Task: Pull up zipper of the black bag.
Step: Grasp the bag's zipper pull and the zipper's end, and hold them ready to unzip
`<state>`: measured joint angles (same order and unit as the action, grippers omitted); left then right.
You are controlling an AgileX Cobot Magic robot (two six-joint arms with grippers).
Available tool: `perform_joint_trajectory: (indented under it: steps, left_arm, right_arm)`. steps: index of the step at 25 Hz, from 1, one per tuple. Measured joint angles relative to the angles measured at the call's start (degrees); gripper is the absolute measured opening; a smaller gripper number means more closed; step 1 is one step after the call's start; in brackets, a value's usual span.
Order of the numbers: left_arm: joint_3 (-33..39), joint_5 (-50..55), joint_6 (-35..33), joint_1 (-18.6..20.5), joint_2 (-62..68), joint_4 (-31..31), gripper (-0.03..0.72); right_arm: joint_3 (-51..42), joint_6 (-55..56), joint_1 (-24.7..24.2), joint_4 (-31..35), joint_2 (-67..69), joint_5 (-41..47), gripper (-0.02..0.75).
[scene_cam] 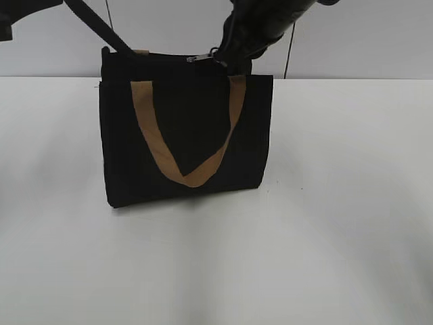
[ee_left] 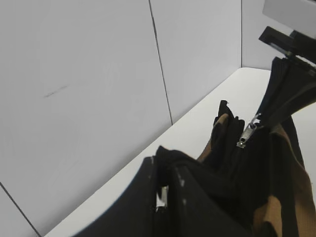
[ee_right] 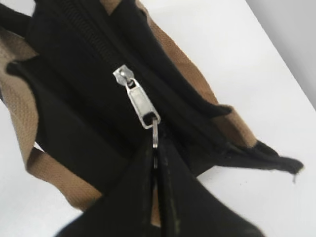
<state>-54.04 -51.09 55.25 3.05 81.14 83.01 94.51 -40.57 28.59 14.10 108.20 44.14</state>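
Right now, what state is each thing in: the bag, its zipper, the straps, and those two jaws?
black bag: upright on the table, top edge held by both arms.
zipper: part way along; metal pull tab pinched.
strap handles: front one hangs slack down the bag's face.
left gripper: jaws closed on the bag's end fabric.
right gripper: jaws closed on the pull tab's ring.

White table (scene_cam: 352, 223), matte, no marks I can see; soft shadow near centre. Behind it a pale grey wall (ee_left: 74, 89) made of panels w/ thin dark vertical seams, meeting the table's back edge. One faint dark scuff on a panel in left wrist cam.
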Motion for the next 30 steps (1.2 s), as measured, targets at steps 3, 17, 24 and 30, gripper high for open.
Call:
perform_joint_trajectory:
  steps: [3,17,24,30]
  left_arm:
    - [0.0,0.0,0.0,0.0,-0.11,-0.05,0.022]
    - [0.0,0.0,0.0,0.0,-0.11,-0.05,0.022]
    - [0.0,1.44,1.08,0.0,-0.05,0.22,0.026]
    - [-0.07,6.41,5.58,0.1,-1.52,1.15,0.232]
  right_arm:
    - [0.0,0.98,-1.99,-0.11,-0.51,1.36,-0.015]
    - [0.0,3.67,-6.46,-0.13,-0.63,3.92,-0.015]
    - [0.0,5.02,-5.19,0.63,-1.55,3.64,0.118]
    - [0.0,5.94,-5.01,0.75,-4.65,5.55,0.363]
